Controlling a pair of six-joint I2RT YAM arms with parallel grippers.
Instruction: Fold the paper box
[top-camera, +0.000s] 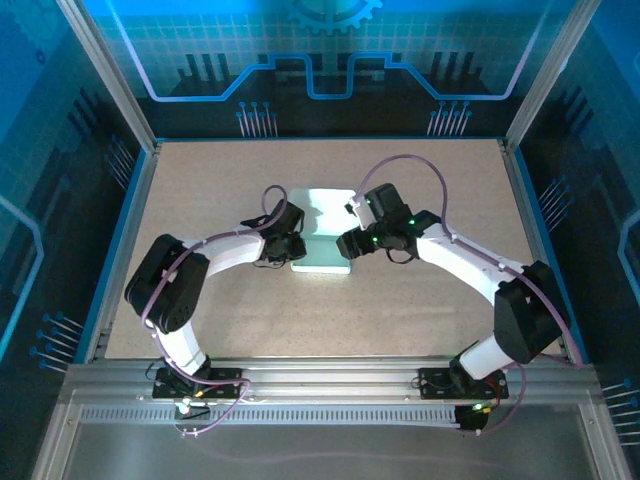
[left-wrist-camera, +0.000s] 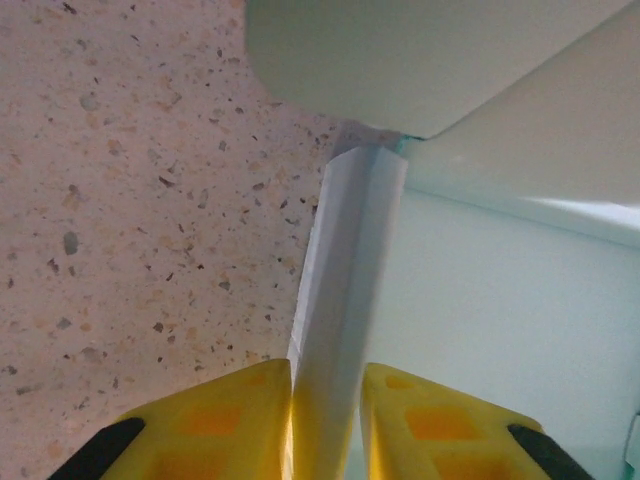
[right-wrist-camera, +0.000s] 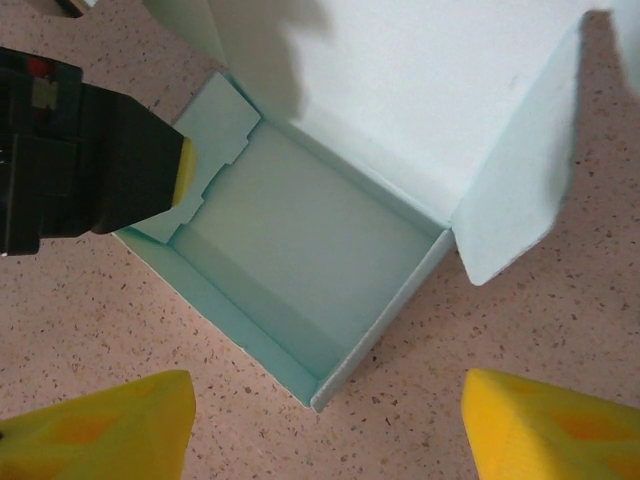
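Step in hand: side-wall forming; paper box (top-camera: 322, 252) sits mid worktop (top-camera: 200, 190); left gripper (left-wrist-camera: 325, 420) fingers pinch one side wall (left-wrist-camera: 345, 270); right gripper (right-wrist-camera: 325, 405) fingers stand apart above (empty); next, likely tuck that wall inward squarely.

Cropped and covered
Cuts the paper box (right-wrist-camera: 310, 270) lid at the top edge of the right wrist view, and the right gripper (right-wrist-camera: 328, 385) fingers at the bottom; from above, buries the box's left wall under the left gripper (top-camera: 292, 246), at the table's (top-camera: 200, 200) middle.
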